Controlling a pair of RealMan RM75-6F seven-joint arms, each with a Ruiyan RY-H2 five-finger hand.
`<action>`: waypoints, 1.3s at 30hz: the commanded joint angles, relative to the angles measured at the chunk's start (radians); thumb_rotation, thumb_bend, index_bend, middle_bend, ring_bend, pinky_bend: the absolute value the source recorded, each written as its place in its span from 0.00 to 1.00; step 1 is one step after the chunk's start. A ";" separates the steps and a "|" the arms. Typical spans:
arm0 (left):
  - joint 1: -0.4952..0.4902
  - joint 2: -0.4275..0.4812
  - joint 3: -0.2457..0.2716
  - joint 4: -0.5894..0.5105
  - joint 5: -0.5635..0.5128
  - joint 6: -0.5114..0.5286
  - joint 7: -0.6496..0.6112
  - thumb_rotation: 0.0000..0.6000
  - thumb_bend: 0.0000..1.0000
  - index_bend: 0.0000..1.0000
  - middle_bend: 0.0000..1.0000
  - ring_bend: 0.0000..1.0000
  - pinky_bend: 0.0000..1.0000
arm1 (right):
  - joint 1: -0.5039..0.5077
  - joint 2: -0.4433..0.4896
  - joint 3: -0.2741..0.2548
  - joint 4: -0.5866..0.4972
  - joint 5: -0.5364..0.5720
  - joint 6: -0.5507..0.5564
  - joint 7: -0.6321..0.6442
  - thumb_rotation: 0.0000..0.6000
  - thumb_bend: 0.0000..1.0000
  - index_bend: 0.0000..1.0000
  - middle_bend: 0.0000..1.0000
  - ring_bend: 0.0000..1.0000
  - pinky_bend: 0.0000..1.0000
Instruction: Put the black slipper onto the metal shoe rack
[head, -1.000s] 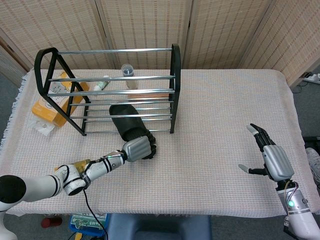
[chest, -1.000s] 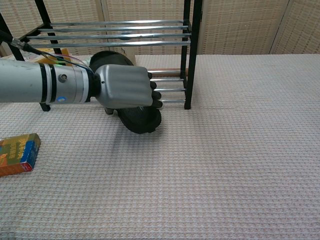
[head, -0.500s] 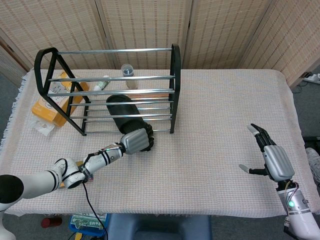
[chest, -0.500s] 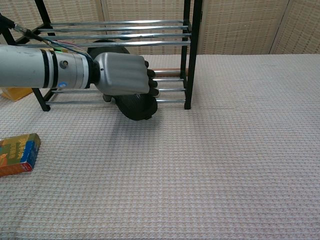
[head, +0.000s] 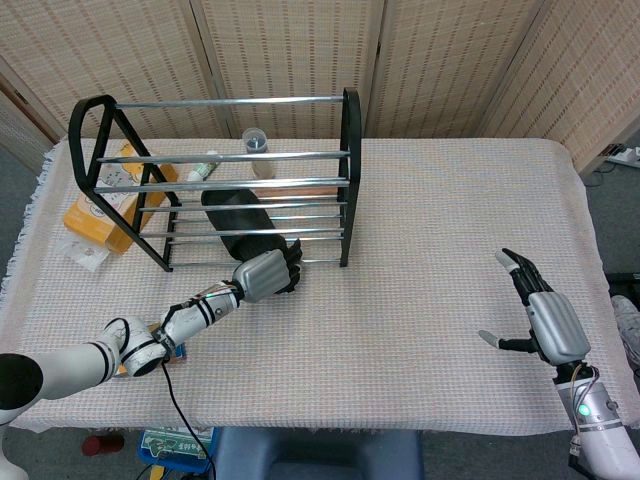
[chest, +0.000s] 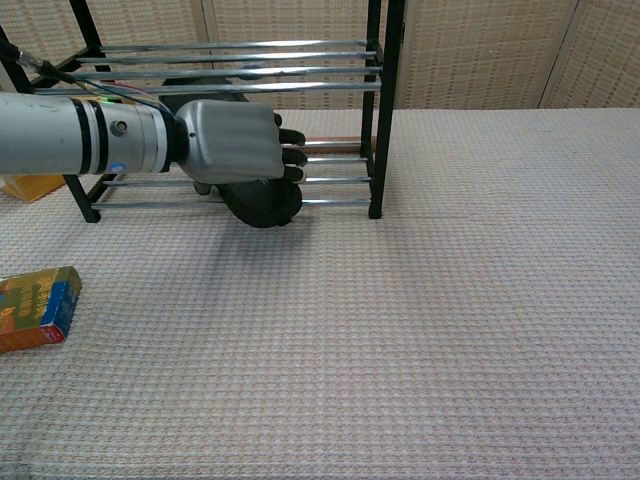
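Note:
The black slipper (head: 234, 215) is held toe-first, tilted up over the lower bars of the metal shoe rack (head: 352, 150), its heel sticking out over the front bar. My left hand (head: 266, 274) grips that heel from the front. In the chest view the left hand (chest: 232, 141) covers the heel (chest: 262, 205), with its fingers (chest: 290, 152) reaching over the slipper toward the bars of the rack (chest: 385, 110). My right hand (head: 541, 312) hovers open over the table's near right corner, far from the rack, holding nothing.
An orange box (head: 100, 205) sits at the rack's left end. A plastic cup (head: 254, 140) and a small tube (head: 205, 170) stand behind the rack. A small colourful box (chest: 38, 308) lies on the cloth under my left forearm.
My left hand has pushed the slipper away and to the left, deeper over the rack's lower bars. Its fingers look straighter. The right hand has stayed still.

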 joint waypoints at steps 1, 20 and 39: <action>0.007 -0.001 -0.005 -0.007 -0.009 -0.002 0.018 1.00 0.23 0.14 0.12 0.08 0.33 | 0.002 -0.001 0.000 0.001 0.000 -0.003 -0.001 1.00 0.04 0.00 0.00 0.01 0.21; 0.062 0.006 -0.019 -0.144 -0.064 0.034 0.165 1.00 0.23 0.08 0.05 0.01 0.31 | 0.003 0.001 -0.002 0.000 -0.001 -0.013 -0.003 1.00 0.05 0.00 0.00 0.01 0.21; 0.063 -0.093 -0.036 -0.035 -0.158 0.012 0.299 1.00 0.23 0.14 0.05 0.01 0.31 | -0.003 0.002 -0.002 0.013 0.003 -0.011 0.018 1.00 0.05 0.00 0.00 0.01 0.21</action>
